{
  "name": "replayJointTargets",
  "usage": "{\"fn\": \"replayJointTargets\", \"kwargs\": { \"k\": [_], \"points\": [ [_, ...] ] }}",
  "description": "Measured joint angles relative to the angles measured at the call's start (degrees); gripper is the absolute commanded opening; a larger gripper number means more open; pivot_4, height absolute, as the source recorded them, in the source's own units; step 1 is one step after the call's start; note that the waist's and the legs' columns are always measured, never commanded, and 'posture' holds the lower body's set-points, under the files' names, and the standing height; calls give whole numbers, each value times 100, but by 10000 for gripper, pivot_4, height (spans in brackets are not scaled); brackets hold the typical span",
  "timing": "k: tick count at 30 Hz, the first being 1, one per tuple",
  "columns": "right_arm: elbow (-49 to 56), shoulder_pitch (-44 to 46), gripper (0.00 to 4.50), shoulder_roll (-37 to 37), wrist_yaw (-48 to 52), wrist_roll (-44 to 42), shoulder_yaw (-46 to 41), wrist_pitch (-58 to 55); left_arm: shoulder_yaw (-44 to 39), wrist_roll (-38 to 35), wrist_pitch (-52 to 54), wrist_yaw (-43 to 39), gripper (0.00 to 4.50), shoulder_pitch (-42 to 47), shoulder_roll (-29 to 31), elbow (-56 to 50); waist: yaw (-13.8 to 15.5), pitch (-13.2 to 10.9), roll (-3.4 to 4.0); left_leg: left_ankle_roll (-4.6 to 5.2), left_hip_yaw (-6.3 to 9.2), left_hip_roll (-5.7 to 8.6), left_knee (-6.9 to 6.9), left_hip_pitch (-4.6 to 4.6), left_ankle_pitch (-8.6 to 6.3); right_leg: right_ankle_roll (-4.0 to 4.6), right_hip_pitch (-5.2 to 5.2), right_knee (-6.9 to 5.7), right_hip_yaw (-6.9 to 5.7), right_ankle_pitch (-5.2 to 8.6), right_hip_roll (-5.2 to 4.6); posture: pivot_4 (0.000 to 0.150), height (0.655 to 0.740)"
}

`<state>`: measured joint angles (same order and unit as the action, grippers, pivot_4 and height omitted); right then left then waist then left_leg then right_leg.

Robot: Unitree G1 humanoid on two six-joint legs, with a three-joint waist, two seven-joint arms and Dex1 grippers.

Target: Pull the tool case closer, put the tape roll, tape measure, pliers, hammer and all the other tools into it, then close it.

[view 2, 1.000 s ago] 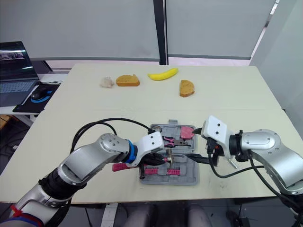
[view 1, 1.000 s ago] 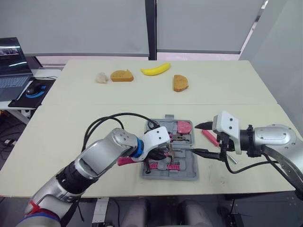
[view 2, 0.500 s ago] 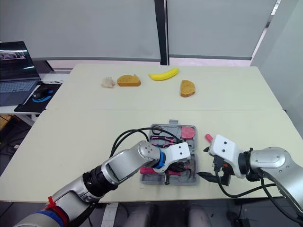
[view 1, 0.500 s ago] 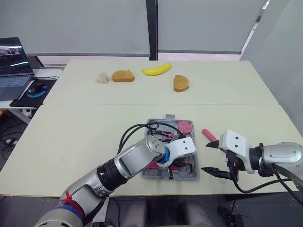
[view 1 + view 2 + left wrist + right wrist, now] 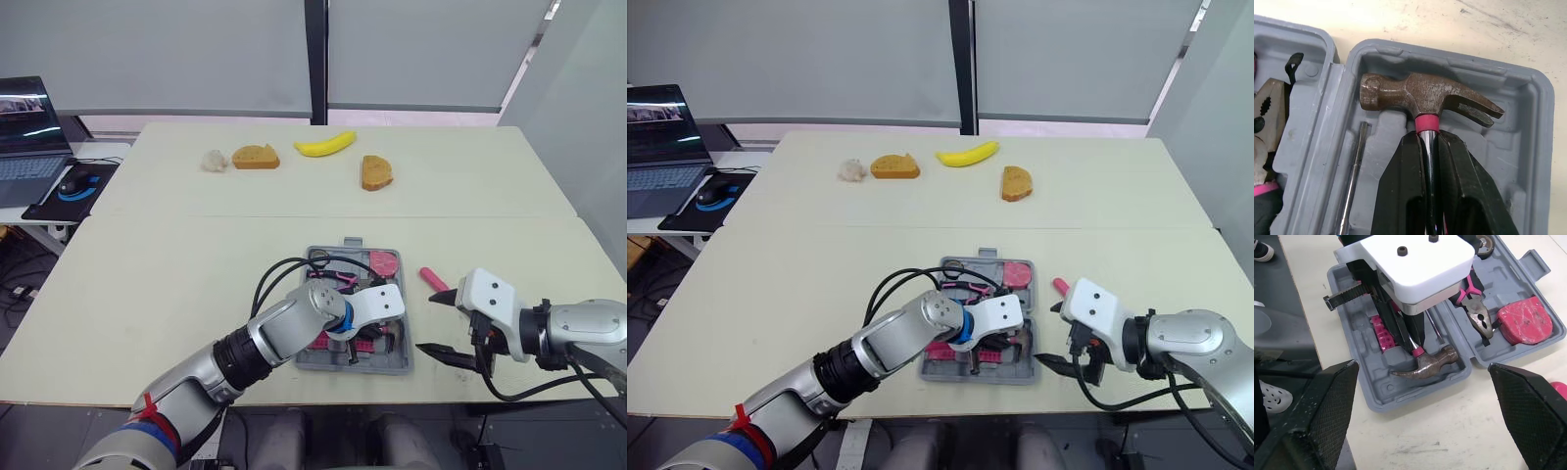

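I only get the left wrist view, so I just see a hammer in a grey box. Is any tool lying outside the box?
Observer: Yes, one pink-handled tool lies on the table, right of the tool case.
Operator: Is the other hand grabbing it?
Observer: No. The right gripper is open and empty, just nearer the robot than that tool.
Operator: What's in the box's other half?
Observer: A pink tape measure sits in its far right corner.
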<state>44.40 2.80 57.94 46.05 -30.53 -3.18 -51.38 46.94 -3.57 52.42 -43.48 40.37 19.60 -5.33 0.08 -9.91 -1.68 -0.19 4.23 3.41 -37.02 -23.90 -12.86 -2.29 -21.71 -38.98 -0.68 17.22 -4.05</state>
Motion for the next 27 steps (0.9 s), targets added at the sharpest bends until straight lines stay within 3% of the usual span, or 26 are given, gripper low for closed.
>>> {"fn": "replayJointTargets", "kwargs": {
  "k": [7,13,19,25,27],
  "points": [
    [34,12,45000,-54,-112,-10,0,-40,0,160,-183,-113,789,25,-135,180,-1,0,0,0,0,0,0,0,0,0,0,0,0,0,0,1500,7400],
    [34,124,45000,-118,-162,-77,1,-82,-1,272,-346,-230,19835,56,-138,241,-3,0,0,0,0,0,0,0,0,0,0,0,-1,0,0,1500,7400],
    [31,250,45000,-120,-167,-129,-1,-121,-149,267,-261,-460,19835,29,302,-360,-12,1,1,0,0,0,0,0,0,0,-1,0,0,0,1,1500,7400],
    [-99,80,45000,0,-81,-97,-136,-52,-1005,-28,-625,-744,19835,-569,1116,-919,-14,4,6,0,0,-1,0,3,0,0,1,0,1,0,0,1500,7400],
    [-161,71,45000,25,-25,-95,-177,-14,-1218,-112,-978,-832,15918,-792,1173,-875,-9,4,6,0,-1,0,-1,3,0,0,3,1,1,0,-2,1500,7400]
  ]
}}
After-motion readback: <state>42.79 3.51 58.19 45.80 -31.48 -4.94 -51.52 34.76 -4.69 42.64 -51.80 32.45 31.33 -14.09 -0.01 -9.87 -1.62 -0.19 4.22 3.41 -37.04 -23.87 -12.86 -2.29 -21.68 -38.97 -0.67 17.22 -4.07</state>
